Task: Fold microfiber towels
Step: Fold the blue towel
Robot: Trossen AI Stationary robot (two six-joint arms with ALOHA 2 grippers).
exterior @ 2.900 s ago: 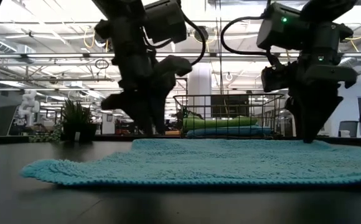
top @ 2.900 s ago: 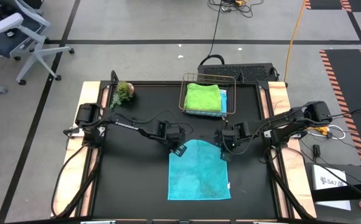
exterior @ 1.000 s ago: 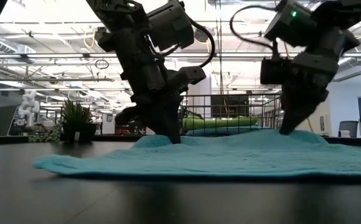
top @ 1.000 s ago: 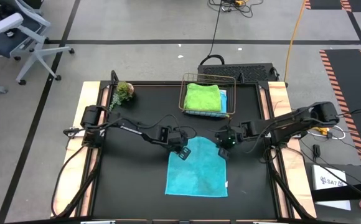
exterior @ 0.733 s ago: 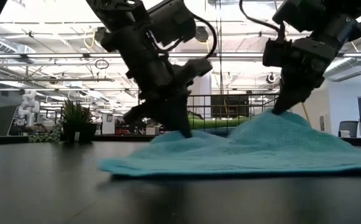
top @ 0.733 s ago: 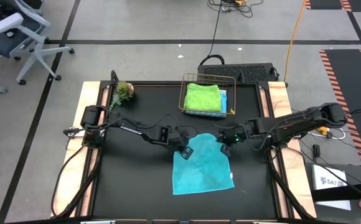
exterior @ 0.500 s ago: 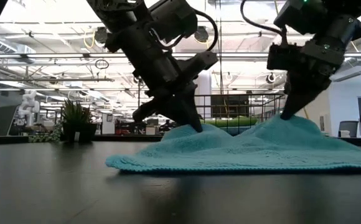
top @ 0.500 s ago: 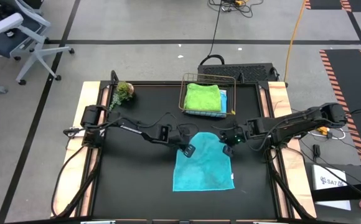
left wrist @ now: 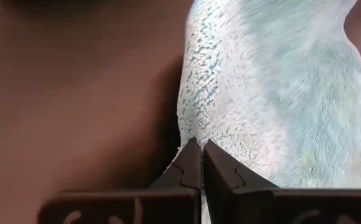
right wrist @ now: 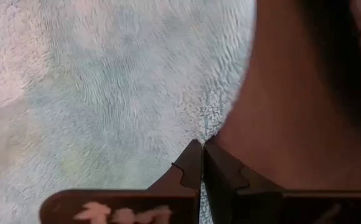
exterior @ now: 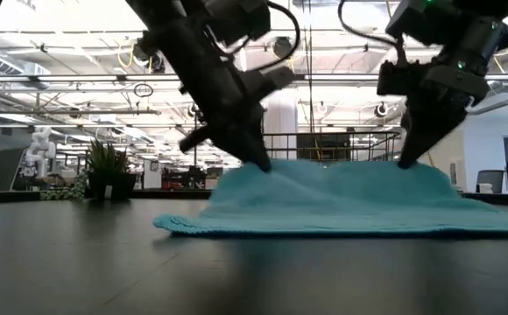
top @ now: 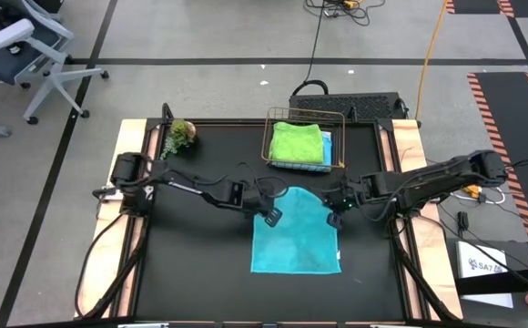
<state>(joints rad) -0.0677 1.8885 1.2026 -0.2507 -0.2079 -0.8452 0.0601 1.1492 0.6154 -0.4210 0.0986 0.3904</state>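
the two side edges of the teal towel (top: pixel 297 239) are pinched and raised off the table (top: pixel 191 264): one by the left gripper (top: pixel 270 217), one by the right gripper (top: pixel 336 216), both clamped tight on cloth. the near edge is left flat at table centre-front. the rest of the towel lies both behind the grippers and toward the front edge, so the fold is judged to run that way, both arms level. green towel (top: pixel 297 142) is seen in the basket (top: pixel 268 137).
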